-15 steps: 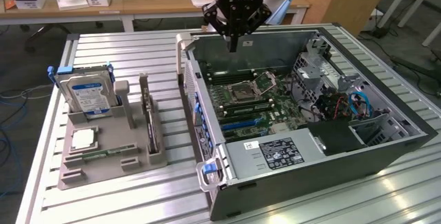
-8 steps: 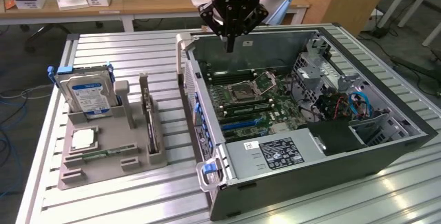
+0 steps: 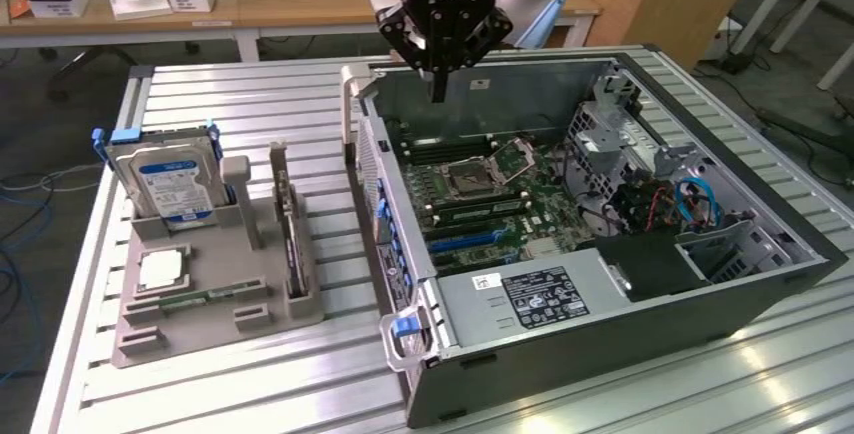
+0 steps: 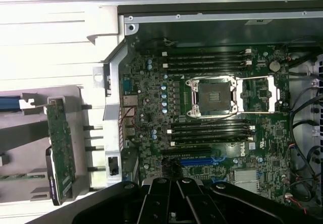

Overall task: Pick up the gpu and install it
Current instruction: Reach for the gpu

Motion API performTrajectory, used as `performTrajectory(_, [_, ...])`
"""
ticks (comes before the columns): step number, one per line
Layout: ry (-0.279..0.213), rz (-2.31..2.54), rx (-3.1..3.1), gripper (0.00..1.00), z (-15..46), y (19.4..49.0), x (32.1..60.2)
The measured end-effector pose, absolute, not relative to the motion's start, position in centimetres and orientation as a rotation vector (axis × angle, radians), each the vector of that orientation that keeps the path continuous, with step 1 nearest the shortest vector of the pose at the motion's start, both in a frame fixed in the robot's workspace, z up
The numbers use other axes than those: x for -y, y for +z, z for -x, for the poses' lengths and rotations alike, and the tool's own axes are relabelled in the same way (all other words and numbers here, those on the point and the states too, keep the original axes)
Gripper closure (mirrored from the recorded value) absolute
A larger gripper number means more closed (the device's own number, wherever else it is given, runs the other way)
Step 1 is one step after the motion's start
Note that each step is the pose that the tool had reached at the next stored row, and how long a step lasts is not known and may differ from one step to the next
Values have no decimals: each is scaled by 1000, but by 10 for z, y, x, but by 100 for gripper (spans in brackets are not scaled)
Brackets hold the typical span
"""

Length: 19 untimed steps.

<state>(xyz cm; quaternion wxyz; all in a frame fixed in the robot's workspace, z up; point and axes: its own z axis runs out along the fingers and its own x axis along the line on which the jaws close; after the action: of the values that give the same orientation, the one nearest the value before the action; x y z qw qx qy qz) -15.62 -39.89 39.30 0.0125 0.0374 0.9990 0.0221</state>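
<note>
Exterior view: claw fully closed, gripping nothing, hanging above the far end of the open PC case, over the motherboard. The gpu stands on edge in the grey holder, on the exterior view's left of the case, well apart from the claw. Hard drive is upright in the same holder. Everything sits on the slatted bench.
</note>
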Motion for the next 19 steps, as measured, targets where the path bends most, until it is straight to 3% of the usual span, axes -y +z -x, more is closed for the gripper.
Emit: performTrajectory(19, [69, -116, -3114, 90, 170, 392, 399])
